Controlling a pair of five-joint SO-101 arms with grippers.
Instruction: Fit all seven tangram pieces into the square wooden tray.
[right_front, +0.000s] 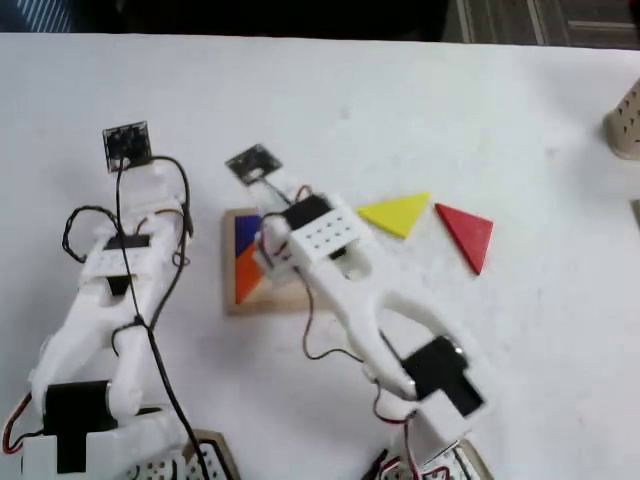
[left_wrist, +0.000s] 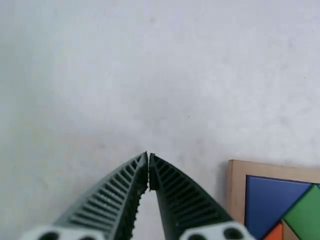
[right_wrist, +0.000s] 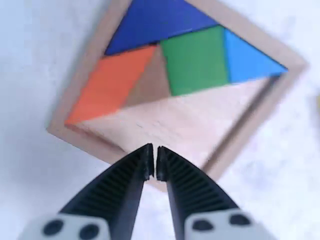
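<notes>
White table (right_front: 450, 110), square wooden tray (right_front: 250, 305) near its middle, yellow triangle (right_front: 397, 213) and red triangle (right_front: 467, 235) lying bare beside it

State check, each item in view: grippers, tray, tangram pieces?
tray: partly filled, roughly half bare
dark blue triangle: seated in tray
orange piece: seated in tray
green square: seated in tray
light blue triangle: seated in tray
yellow triangle: loose on table, outside tray
red triangle: loose on table, outside tray
left gripper: shut, empty, over table
right gripper: shut, empty, over tray rim
</notes>
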